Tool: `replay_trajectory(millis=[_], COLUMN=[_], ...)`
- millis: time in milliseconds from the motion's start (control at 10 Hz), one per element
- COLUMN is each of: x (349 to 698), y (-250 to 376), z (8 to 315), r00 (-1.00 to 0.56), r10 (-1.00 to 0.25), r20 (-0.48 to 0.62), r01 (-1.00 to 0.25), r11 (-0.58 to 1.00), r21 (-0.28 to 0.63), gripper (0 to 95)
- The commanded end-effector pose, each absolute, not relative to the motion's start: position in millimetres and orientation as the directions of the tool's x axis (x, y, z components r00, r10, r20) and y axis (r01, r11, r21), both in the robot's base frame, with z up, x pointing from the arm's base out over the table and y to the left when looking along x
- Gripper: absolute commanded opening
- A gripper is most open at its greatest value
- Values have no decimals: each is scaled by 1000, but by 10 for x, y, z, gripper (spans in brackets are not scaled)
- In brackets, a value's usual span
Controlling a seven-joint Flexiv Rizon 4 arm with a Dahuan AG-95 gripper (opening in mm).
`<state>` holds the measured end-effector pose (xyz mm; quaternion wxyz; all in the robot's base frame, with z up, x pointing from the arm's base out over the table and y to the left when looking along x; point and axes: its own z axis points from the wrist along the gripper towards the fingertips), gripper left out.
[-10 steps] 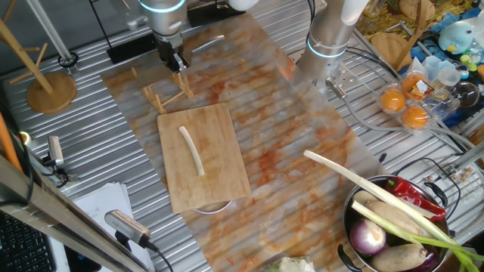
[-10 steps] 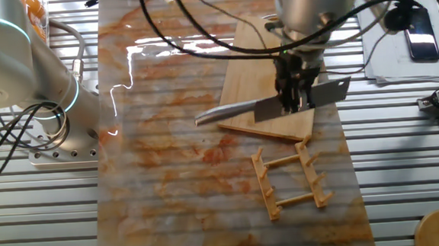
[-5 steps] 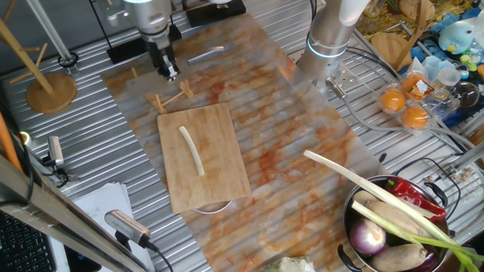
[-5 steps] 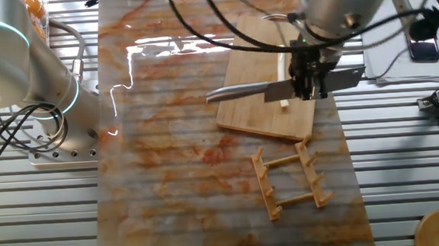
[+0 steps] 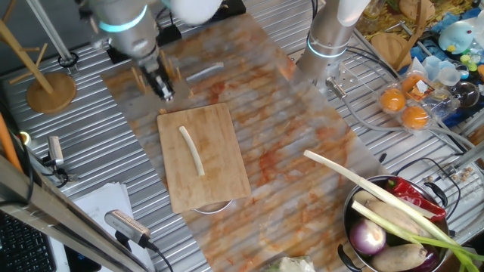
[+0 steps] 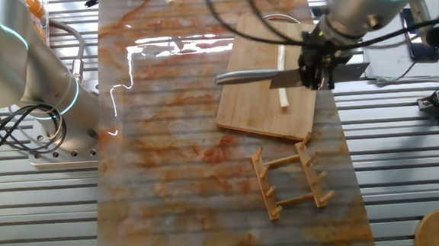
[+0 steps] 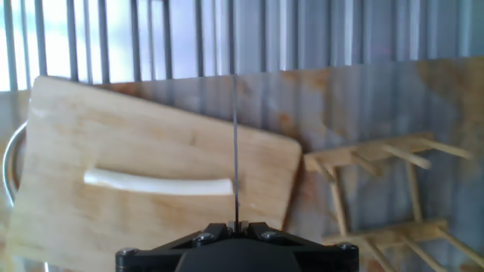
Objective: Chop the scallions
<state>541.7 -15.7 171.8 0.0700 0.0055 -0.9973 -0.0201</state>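
Stand (image 5: 47, 83): a wooden stand with a round base is sitting at the far left of the bench (image 5: 76, 162) in one fixed view.
Gripper (image 5: 162, 85): it is hanging above the mat (image 5: 287, 151), just off the board's far edge, its fingers closed on a knife (blurred in this view).
Knife (image 6: 278, 77): the gripper is holding it by the blade's back, handle jutting out sideways; in the other fixed view it is hovering over the board, and in the hand view the blade is showing edge-on as a thin dark line (image 7: 235, 151).
Board (image 5: 202, 155): a wooden cutting board is lying on the mat, slightly askew.
Scallion (image 5: 191, 149): one whole cream-white stalk is lying on the board, uncut, gently curved; in the hand view the blade line is standing just past one of its ends (image 7: 159, 183).
Rack (image 6: 292, 181): a small wooden rack is lying on the mat just beside the board.
Bowl (image 5: 355, 219): at the right, a metal bowl is holding a purple onion (image 5: 368, 239), a red chilli (image 5: 416, 196) and a long leek-like stalk (image 5: 363, 185).
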Motion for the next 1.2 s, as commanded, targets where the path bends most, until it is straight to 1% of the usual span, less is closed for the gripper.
replay_trajectory(millis=[100,400,600,1000,1100,1200], x=[5439,5440,5422,5326,5340,5365], y=[-156,-57,-74,76,100,86], z=[1641,1580,1546,1260,1203,1160], r00=[-989,-990,-991,-996,-997,-997], r10=[-42,-32,-52,0,-8,-16], r20=[145,140,121,88,77,69], r01=[-30,-22,-44,4,-6,-14], r11=[996,997,996,999,1000,999], r21=[86,68,73,41,26,31], gripper=[0,0,0,0,0,0])
